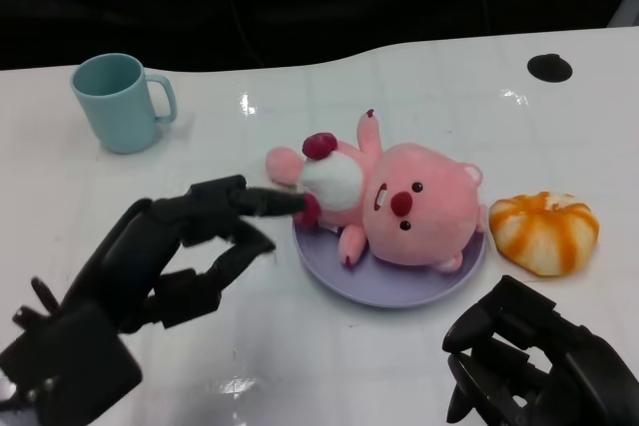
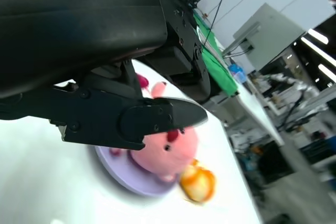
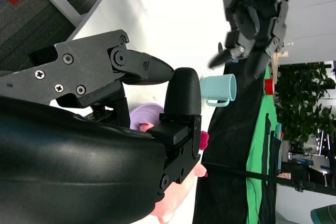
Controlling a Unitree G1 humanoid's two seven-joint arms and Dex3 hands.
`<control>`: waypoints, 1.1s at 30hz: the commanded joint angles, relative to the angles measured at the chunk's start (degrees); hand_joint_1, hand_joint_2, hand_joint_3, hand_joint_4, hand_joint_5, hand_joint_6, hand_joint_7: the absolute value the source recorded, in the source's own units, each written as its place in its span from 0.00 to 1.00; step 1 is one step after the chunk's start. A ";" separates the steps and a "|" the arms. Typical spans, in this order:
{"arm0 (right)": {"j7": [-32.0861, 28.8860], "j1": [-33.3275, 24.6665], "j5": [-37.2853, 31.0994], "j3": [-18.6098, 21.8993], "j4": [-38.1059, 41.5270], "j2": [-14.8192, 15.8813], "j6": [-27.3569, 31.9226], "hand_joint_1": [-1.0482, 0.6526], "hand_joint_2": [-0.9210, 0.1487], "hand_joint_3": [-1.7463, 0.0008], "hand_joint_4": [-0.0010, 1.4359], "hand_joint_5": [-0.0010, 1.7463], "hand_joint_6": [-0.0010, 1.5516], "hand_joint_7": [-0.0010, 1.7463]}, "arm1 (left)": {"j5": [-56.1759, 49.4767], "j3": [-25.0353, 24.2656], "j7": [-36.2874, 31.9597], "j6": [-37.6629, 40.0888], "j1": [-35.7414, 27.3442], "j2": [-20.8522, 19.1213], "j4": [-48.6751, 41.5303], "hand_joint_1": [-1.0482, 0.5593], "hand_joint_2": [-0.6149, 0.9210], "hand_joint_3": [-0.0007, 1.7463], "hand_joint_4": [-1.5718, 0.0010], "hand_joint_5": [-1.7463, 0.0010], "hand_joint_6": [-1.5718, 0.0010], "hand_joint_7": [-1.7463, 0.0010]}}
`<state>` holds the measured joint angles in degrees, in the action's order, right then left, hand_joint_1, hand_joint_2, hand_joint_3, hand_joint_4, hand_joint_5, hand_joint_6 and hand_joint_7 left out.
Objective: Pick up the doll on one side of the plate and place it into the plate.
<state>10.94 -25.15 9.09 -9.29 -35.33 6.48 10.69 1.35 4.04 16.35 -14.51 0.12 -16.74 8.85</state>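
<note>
One pink doll (image 1: 399, 209) on plate (image 1: 399, 291), open left hand (image 1: 190, 246) above its foot.

The doll (image 1: 399, 209) looks like soft pink plush with a matt, fuzzy nap. The plate (image 1: 399, 286) under it is smooth lilac plastic. The table (image 1: 300, 346) is glossy white, catching glare. The cup (image 1: 120, 102) at upper left looks smooth, matt teal. Both hands (image 1: 170, 256) (image 1: 529, 361) are matt black plastic.
</note>
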 commanded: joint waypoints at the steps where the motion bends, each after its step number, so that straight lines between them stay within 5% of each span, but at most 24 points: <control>1: 0.16 0.02 0.22 0.52 -0.04 0.43 -0.62 0.42 0.01 0.68 0.40 0.99 0.31 0.92 | 5.63 -1.95 1.79 5.12 -2.67 0.10 2.80 0.66 0.70 0.75 0.46 0.28 0.51 0.39; 8: 0.34 0.15 0.30 0.62 0.08 0.38 -0.66 0.42 0.01 0.68 0.41 0.99 0.30 0.92 | 14.97 -3.98 0.30 23.35 -10.10 1.07 14.38 0.63 0.68 0.80 0.41 0.04 0.44 0.16; 13: 0.24 0.46 -0.13 0.76 0.12 0.58 -0.47 0.42 0.02 0.68 0.41 0.99 0.31 0.92 | 16.14 -4.29 -0.91 30.02 -13.94 2.05 18.25 0.62 0.68 0.82 0.40 0.00 0.49 0.05; 33: 1.04 -0.35 0.73 2.23 0.21 0.94 -1.26 0.42 0.03 0.67 0.40 0.99 0.31 0.92 | 25.88 -7.09 5.17 35.93 -12.87 3.57 10.70 0.61 0.68 0.81 0.39 0.00 0.51 0.03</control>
<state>11.64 -25.18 9.27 -7.87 -34.71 6.61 10.05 26.74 -2.60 20.78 21.10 -13.50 -12.96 20.15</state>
